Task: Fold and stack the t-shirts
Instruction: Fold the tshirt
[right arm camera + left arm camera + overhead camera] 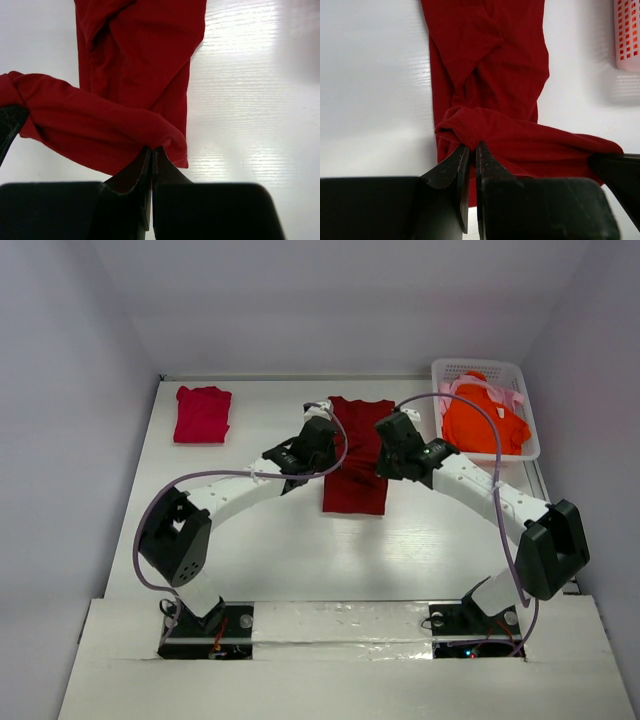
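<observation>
The dark red t-shirt (355,490) lies as a long narrow strip in the middle of the table. My left gripper (333,445) is shut on a bunched edge of it (490,60), fingertips pinching cloth (472,147). My right gripper (386,452) is shut on the opposite end of the same raised fold (140,50), its tips closed on cloth (151,150). The fold hangs between the two grippers above the rest of the shirt. A crimson-pink t-shirt (202,413) lies folded at the far left. An orange t-shirt (483,425) and a pale pink one (452,390) sit in the basket.
The white lattice basket (480,365) stands at the far right corner and its wall shows in the left wrist view (627,35). White walls close in the table on three sides. Both arms arch inward over the table's middle.
</observation>
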### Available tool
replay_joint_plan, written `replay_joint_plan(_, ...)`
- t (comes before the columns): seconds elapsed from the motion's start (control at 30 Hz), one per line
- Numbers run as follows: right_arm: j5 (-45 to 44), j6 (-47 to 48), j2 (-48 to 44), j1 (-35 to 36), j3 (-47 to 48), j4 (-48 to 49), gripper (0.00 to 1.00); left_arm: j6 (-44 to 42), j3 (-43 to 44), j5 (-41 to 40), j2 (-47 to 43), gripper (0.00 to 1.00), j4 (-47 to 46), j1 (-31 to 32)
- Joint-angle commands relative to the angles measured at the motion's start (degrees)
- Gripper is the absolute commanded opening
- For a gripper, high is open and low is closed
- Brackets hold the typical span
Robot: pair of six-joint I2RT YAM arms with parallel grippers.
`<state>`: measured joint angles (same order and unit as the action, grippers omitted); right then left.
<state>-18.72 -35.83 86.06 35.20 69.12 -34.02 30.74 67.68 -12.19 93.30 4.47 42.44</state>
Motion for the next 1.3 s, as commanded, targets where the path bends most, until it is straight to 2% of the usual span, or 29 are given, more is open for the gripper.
replay_joint_plan(0.0,-1.14,2.17,0.94,-1.36,3.3,1.41,0.0,-2.44,3.25,0.14,1.09,0.0,-2.01,-1.47)
replay_joint_plan(1.27,2.28,7.53,12.29,-7.68,13.23,3.35,0.0,-3.67,12.91,2.52,12.7,0.0,-4.12,-6.31)
